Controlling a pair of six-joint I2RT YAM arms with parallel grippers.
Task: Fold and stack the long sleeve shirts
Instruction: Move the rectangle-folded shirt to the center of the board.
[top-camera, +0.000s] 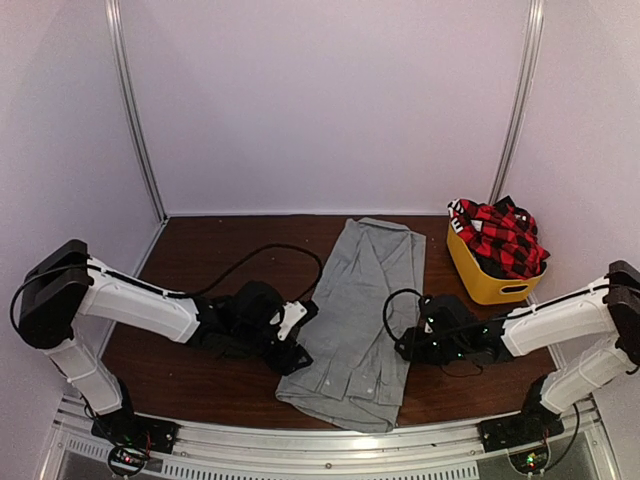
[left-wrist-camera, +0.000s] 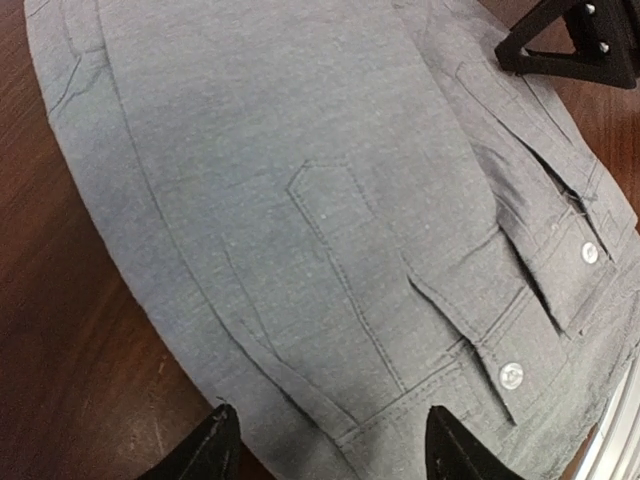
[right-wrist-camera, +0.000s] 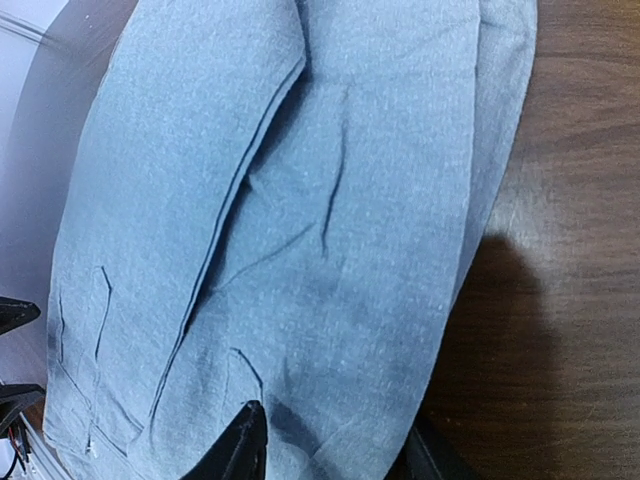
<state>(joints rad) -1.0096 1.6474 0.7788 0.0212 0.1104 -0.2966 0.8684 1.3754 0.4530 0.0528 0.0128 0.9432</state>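
Note:
The light-grey long sleeve shirt (top-camera: 362, 310) lies folded lengthwise in a long strip down the middle of the table. My left gripper (top-camera: 297, 345) is at its left edge near the front; in the left wrist view the gripper (left-wrist-camera: 335, 450) is open, one fingertip (left-wrist-camera: 215, 445) over the wood, the other over the cloth (left-wrist-camera: 300, 200) beside the buttoned cuff (left-wrist-camera: 545, 300). My right gripper (top-camera: 405, 340) is at the shirt's right edge; in the right wrist view it (right-wrist-camera: 335, 455) is open and straddles the edge of the cloth (right-wrist-camera: 300, 200). The red-and-black plaid shirt (top-camera: 498, 236) lies bunched in the tub.
The yellow plastic tub (top-camera: 486, 280) stands at the back right, close behind my right arm. Brown tabletop (top-camera: 200, 260) shows on both sides of the shirt. White walls enclose the back and sides. A metal rail (top-camera: 300, 440) runs along the front edge.

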